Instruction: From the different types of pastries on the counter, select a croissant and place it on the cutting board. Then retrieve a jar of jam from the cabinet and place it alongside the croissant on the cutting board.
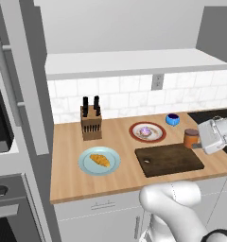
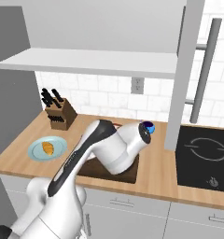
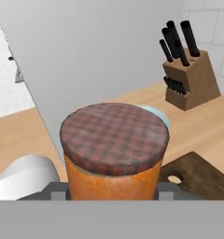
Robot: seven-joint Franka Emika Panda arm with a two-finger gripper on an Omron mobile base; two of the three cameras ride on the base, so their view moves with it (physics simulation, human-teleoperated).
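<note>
Jam in the claw, croissant not yet on the board.

I have the jar (image 1: 191, 138) clamped in my claw (image 1: 198, 144), upright, lid up, long axis vertical, held at the board's (image 1: 170, 159) far right corner (whether it touches the table (image 1: 68, 179) I cannot tell). In the hand view the lid (image 3: 115, 136) sits right in front of the camera. The croissant (image 1: 100, 160) lies on the blue plate (image 1: 85, 166) left of the board, its long axis running diagonally from far-left to near-right. As I judge it, the jam is fetched but unplaced, and the croissant step is not done.
</note>
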